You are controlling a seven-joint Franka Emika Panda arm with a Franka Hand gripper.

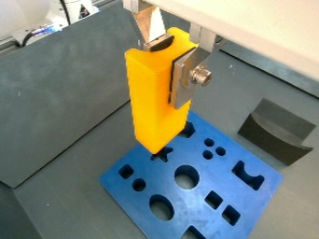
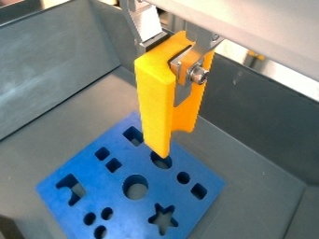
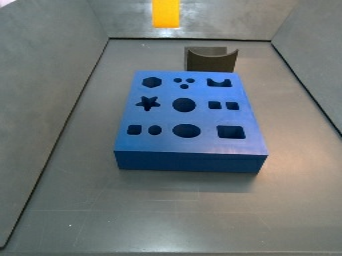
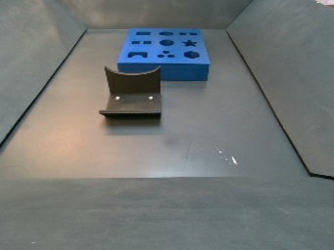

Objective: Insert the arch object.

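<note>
The arch object (image 1: pixel 157 93), a bright orange elongated block, hangs upright in your gripper (image 2: pixel 178 65), the silver fingers (image 1: pixel 191 75) clenched on its upper end, high above the blue board (image 1: pixel 187 177); in a side view only its lower end shows (image 3: pixel 166 12), at the board's 12 o'clock. Find the arch-shaped hole (image 3: pixel 217 86), centre the block's lower end over it, match its rotation, then descend slowly and straight. The dark grey notched block (image 4: pixel 132 93) sits close beside the board.
</note>
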